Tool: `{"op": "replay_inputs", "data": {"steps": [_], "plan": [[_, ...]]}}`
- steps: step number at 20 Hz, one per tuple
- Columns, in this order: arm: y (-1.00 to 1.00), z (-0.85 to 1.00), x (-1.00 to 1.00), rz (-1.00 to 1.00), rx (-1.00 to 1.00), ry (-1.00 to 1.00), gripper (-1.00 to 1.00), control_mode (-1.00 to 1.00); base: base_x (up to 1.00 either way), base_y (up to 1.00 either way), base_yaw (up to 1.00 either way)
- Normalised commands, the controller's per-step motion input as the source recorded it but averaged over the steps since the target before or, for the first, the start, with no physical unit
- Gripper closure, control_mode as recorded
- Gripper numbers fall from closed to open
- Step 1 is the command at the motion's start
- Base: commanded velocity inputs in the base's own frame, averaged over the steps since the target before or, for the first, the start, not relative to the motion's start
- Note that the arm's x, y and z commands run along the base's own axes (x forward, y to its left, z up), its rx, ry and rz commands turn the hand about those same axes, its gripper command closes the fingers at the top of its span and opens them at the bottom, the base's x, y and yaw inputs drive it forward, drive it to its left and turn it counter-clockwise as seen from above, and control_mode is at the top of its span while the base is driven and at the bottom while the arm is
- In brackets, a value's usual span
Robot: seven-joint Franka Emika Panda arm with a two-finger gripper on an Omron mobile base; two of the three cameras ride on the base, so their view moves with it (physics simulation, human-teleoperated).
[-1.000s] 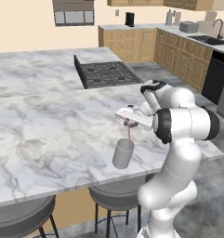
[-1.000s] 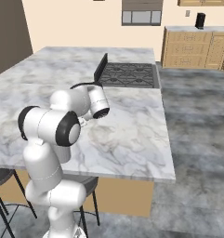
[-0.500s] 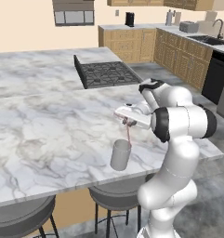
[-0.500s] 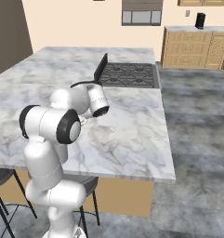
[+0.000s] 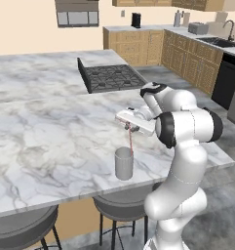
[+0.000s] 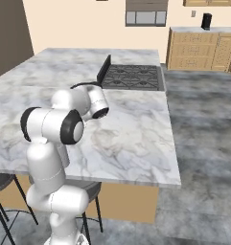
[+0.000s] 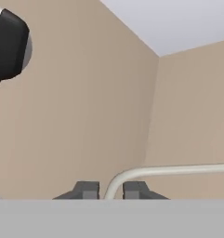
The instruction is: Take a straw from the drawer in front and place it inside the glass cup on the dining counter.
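Observation:
The glass cup (image 5: 124,164), a small grey tumbler, stands near the front edge of the marble dining counter (image 5: 46,146). My gripper (image 5: 131,125) hangs just above it, shut on the thin reddish straw (image 5: 131,141). The straw hangs straight down and its lower end dips past the cup's rim. In the hand view the fingertips (image 7: 88,189) pinch a pale bent tube, the straw (image 7: 146,173), which curves off to the right against beige walls. In the right base view my arm covers the hand over the dining counter (image 6: 136,139). The drawer is out of view.
A black cooktop (image 5: 111,77) sits at the counter's far side. Two grey stools (image 5: 21,229) (image 5: 121,205) stand under the front edge. Wooden wall cabinets with a sink (image 5: 206,53) line the far right.
The gripper has moved left and slightly up with the straw, and the straw's lower end still reaches below the cup's rim. The grip is unchanged.

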Motion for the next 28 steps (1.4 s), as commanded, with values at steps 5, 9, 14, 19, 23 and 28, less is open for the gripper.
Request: {"op": "replay_inputs", "data": {"steps": [5,9,14,19,23,28], "plan": [[0.17,0.0,0.0,0.03,0.07,-0.05,1.0,-1.0,0.0,0.0,0.0],[0.13,0.04,0.0,0.03,0.05,-0.07,1.0,-1.0,0.0,0.0,0.0],[0.08,0.13,0.0,0.04,0.05,-0.08,1.0,-1.0,0.0,0.0,0.0],[0.0,0.16,0.0,0.04,0.04,-0.09,1.0,-1.0,0.0,0.0,0.0],[0.0,0.13,-0.07,0.04,0.02,-0.09,1.0,-1.0,0.0,0.0,0.0],[-0.01,0.06,-0.35,0.04,0.0,-0.1,1.0,-1.0,0.0,0.0,0.0]]}}
